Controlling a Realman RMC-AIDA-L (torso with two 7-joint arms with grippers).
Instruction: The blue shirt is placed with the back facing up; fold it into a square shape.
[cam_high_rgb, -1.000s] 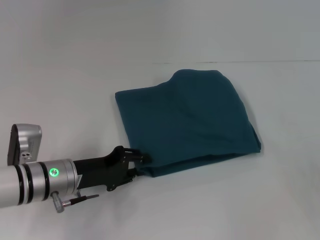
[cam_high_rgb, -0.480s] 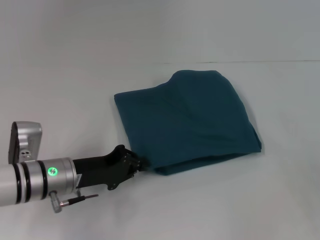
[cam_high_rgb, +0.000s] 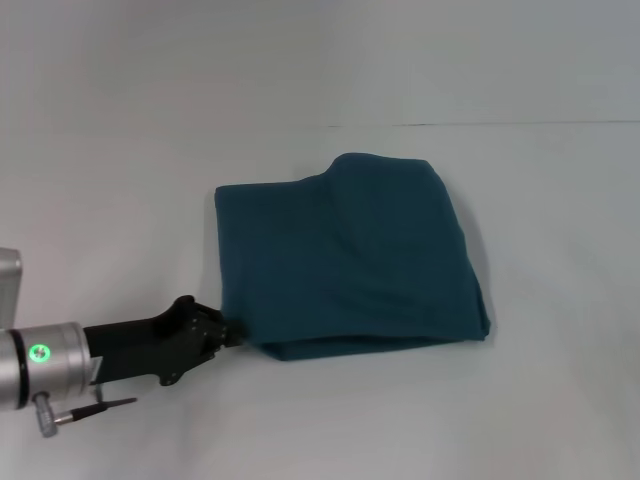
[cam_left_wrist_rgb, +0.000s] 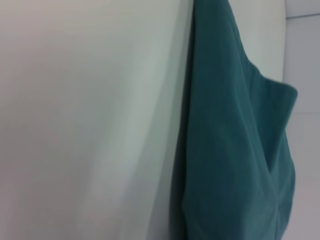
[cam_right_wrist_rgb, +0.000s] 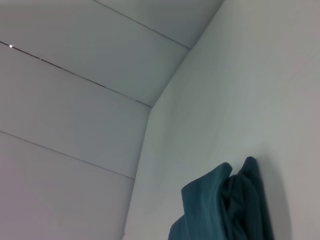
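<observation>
The blue shirt (cam_high_rgb: 345, 255) lies folded into a rough square at the middle of the white worktop (cam_high_rgb: 560, 400), plain side up, its slightly longer axis running left to right and tilted a little. The left hand (cam_high_rgb: 228, 335) is clenched on the shirt's near-left corner; bare worktop surrounds every edge.

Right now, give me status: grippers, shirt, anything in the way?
Left gripper shut on the blue shirt at its near left corner. Right gripper out of head view. Shirt folded, roughly square, flat on the table. Nothing in the way.
</observation>
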